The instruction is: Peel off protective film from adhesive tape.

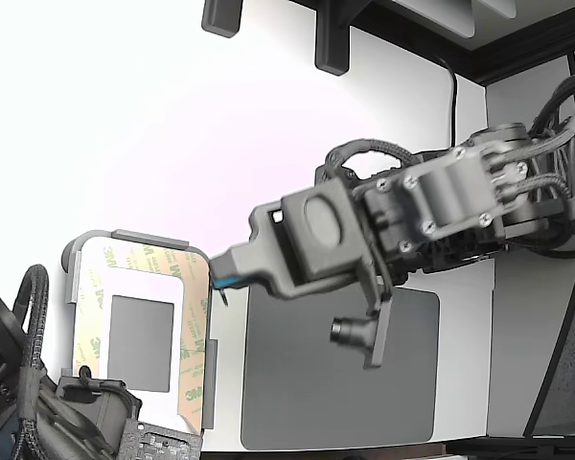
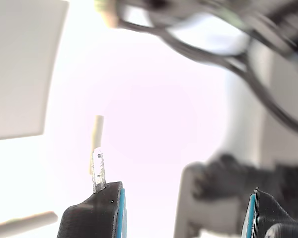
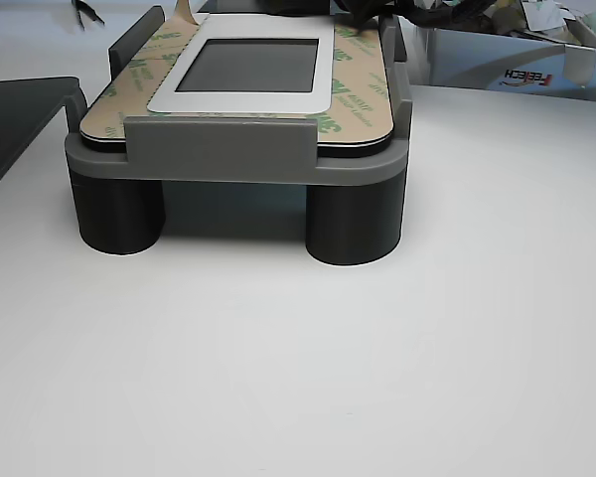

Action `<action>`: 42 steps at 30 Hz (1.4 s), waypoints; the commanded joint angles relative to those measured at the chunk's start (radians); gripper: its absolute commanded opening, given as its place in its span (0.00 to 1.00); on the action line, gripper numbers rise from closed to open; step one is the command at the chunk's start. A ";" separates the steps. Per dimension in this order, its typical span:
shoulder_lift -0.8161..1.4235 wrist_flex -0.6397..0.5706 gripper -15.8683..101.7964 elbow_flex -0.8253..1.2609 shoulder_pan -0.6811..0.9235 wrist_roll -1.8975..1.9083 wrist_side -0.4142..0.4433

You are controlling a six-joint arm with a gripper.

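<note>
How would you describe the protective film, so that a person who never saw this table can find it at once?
Find the grey fixture standing on dark round legs on the white table. On top lies a white plate with a grey square centre. The protective film is the tan paper frame around that plate, the only part printed with pale green 3M logos.

protective film (image 1: 193, 359) on fixture (image 3: 238, 159), mat (image 1: 340, 369) at exterior view's right
</note>
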 commanded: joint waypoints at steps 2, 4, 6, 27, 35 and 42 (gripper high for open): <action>0.126 0.018 0.98 -0.046 -0.147 0.940 0.172; 0.155 0.121 0.98 -0.071 -0.219 1.150 0.170; 0.181 0.195 0.98 -0.080 -0.275 1.313 0.164; 0.571 0.341 0.98 0.281 -0.400 1.436 0.081; 0.569 0.339 0.98 0.281 -0.399 1.428 0.067; 0.569 0.339 0.98 0.281 -0.399 1.428 0.067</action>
